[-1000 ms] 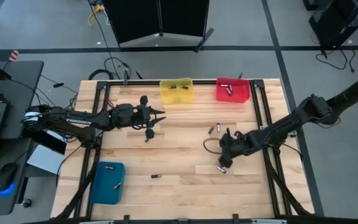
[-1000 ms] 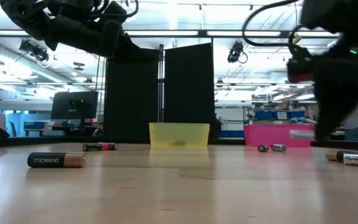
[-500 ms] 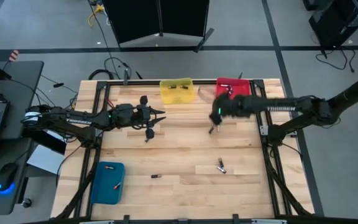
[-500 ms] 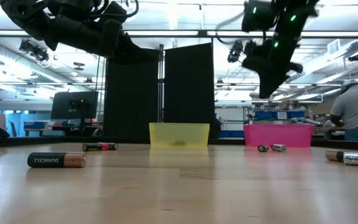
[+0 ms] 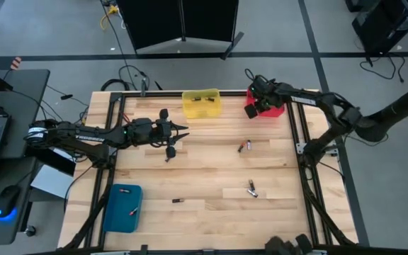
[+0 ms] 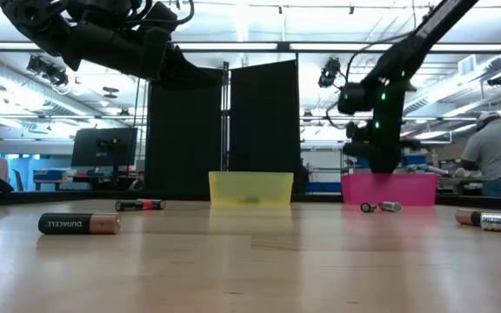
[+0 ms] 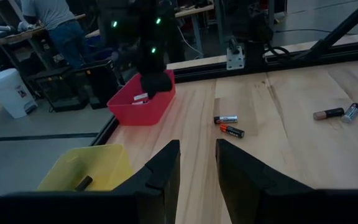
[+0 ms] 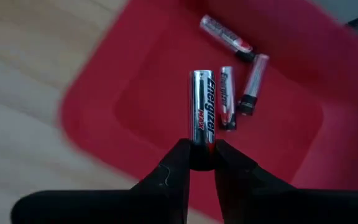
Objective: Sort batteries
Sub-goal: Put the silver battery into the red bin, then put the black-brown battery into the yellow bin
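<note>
Having swung across from mid-table, the right gripper (image 8: 202,163) now hangs over the red plastic bin (image 8: 129,93), jaws pinching a silver Energizer cell (image 8: 201,115) above three sorted cells, ready for release.

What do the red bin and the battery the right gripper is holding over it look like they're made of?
The red bin looks like moulded plastic with a smooth, slightly glossy finish: even colour, rounded corners. The battery pinched in the right gripper appears to be a metal cell in a shiny silvery printed wrap, judging by its bright highlights and lettering; what lies under the wrap can't be seen.
</note>
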